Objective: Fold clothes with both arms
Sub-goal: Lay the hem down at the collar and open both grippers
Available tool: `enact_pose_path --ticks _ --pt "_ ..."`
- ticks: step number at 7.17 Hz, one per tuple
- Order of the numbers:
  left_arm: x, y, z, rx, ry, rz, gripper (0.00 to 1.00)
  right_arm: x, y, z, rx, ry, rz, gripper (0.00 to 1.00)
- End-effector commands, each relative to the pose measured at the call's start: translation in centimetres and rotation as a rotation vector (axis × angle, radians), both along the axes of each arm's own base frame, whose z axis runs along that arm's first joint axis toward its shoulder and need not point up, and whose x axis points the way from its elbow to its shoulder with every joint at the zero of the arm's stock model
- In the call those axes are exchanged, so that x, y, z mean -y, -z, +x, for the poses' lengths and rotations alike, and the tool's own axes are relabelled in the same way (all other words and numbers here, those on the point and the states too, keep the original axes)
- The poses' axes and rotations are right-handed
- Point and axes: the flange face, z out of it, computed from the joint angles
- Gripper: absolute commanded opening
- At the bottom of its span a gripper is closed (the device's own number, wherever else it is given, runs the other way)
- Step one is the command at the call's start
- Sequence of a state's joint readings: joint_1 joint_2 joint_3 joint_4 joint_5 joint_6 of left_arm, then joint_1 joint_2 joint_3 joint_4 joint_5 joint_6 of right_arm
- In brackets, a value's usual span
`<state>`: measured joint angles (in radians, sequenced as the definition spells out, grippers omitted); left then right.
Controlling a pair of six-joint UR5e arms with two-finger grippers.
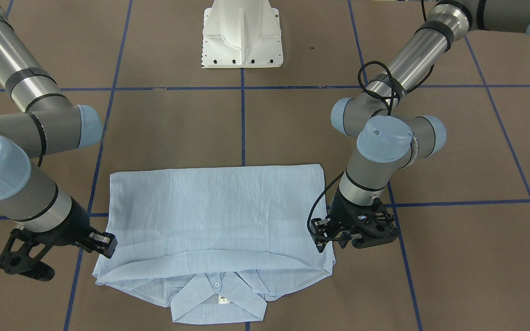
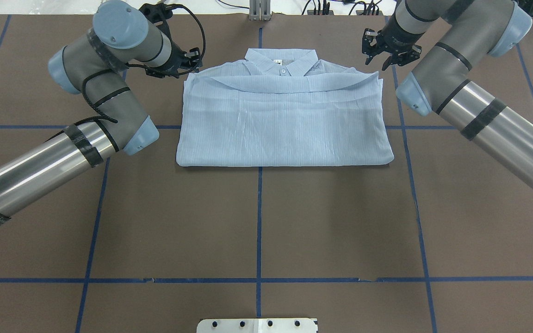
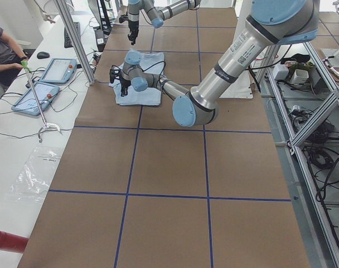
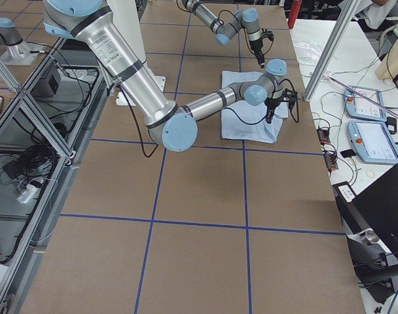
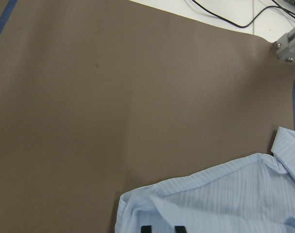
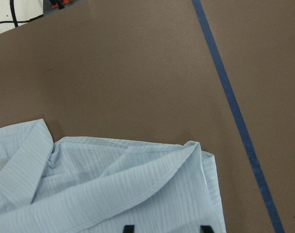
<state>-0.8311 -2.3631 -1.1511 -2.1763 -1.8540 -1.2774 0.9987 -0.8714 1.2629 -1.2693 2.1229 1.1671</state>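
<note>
The pale blue striped shirt (image 2: 285, 125) lies folded into a flat rectangle on the brown table, its collar (image 2: 281, 60) at the far edge with the white tag showing (image 1: 222, 299). My left gripper (image 2: 188, 64) hovers at the shirt's far left corner. In the left wrist view its fingertips (image 5: 163, 228) stand a little apart over the cloth (image 5: 225, 199) and hold nothing. My right gripper (image 2: 389, 53) is just past the far right corner. Its fingertips (image 6: 167, 228) are a little apart above the folded hem (image 6: 113, 194), also empty.
The white base block (image 1: 242, 37) stands at the robot's side of the table. Blue tape lines (image 2: 259, 222) grid the brown surface. A side table with tablets (image 3: 47, 84) and a person runs along the far edge, behind aluminium posts (image 3: 74, 39).
</note>
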Motion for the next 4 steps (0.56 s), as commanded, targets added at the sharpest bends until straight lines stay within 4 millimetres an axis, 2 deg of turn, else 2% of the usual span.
enact_pose_path --ticks 1,2,3,4 --pt "-0.2 0.0 -0.3 -0.002 -0.002 0.001 1.0 -1.5 -0.6 -1.5 0.003 0.027 0.008 1.0" --pt "-0.5 1.0 -0.6 -0.014 0.0 0.01 1.0 -4.6 -1.4 -2.0 0.019 0.045 0.023 1.0" --pt "-1.0 1.0 -1.1 -0.025 0.006 0.008 1.0 -9.2 -4.2 -2.4 0.008 0.08 0.027 1.0" --pt "-1.4 1.4 -1.4 -0.039 0.012 0.01 1.0 -11.9 -6.0 -2.7 -0.004 0.105 0.017 1.0"
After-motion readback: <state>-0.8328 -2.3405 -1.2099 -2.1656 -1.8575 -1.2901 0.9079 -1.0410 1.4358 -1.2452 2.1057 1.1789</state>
